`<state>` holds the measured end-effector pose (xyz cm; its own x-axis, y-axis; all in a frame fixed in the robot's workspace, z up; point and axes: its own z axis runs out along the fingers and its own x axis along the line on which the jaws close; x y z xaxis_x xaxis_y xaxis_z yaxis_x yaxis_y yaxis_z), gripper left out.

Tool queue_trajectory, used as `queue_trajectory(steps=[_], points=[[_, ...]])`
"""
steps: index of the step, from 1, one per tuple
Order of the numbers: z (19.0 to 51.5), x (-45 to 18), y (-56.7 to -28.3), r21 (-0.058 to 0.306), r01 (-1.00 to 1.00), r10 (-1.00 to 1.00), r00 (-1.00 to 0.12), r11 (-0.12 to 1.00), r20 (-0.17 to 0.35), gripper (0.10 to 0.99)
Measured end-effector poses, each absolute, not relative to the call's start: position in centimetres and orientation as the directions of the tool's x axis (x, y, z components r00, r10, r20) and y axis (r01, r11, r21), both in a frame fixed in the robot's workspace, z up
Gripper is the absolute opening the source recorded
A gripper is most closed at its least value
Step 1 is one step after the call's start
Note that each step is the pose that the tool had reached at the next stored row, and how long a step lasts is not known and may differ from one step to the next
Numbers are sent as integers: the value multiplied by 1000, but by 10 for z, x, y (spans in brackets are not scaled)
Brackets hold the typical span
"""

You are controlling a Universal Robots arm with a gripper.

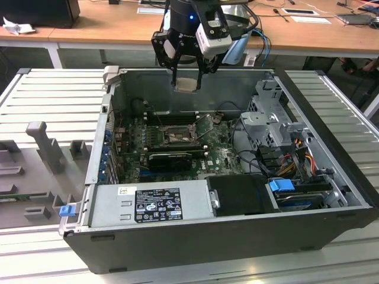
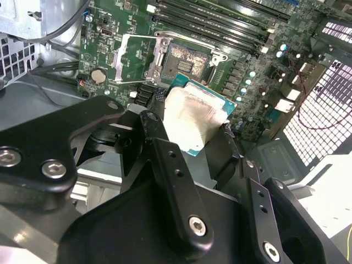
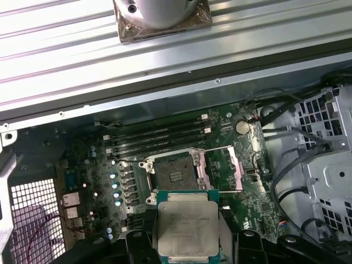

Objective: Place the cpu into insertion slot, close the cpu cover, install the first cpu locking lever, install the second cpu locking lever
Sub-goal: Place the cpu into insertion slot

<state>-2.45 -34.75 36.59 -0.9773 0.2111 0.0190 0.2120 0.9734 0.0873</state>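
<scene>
The gripper (image 1: pixel 187 83) hangs at the upper centre of the exterior view, pointing straight down. Its fingers are clamped on opposite edges of the cpu (image 1: pixel 188 86), which is held flat above the board. The insertion slot (image 1: pixel 172 137) lies below, toward frame centre and well apart. It is uncovered, and the cpu cover (image 3: pixel 237 169) stands open beside it.

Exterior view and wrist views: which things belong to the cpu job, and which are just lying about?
Job in hand:
gripper, shut on the cpu, above the case
insertion slot, empty
cpu cover, open beside the slot

Lying about:
power supply
drive cage
memory slots
long black card
grey fixtures on the exterior view's left
</scene>
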Motion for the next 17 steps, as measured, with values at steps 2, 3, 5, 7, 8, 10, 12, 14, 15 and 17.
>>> queue_trajectory(steps=[2, 3, 5, 7, 8, 10, 12, 14, 15, 17], points=[[366, -24, -348, 87, 216, 215, -976, 973, 19, 533], [366, -24, -348, 87, 218, 217, -976, 972, 19, 533], [366, -24, -348, 87, 221, 220, -975, 971, 19, 533], [366, -24, -348, 87, 226, 225, -974, 970, 19, 533], [365, -24, -348, 87, 229, 228, -973, 970, 19, 533], [365, -24, -348, 87, 234, 234, -972, 968, 19, 533], [365, -24, -347, 87, 238, 238, -971, 967, 19, 533], [365, -24, -348, 87, 242, 242, -970, 966, 19, 533], [365, -24, -348, 87, 244, 243, -970, 966, 19, 533], [365, -24, -348, 87, 247, 247, -969, 965, 19, 533]])
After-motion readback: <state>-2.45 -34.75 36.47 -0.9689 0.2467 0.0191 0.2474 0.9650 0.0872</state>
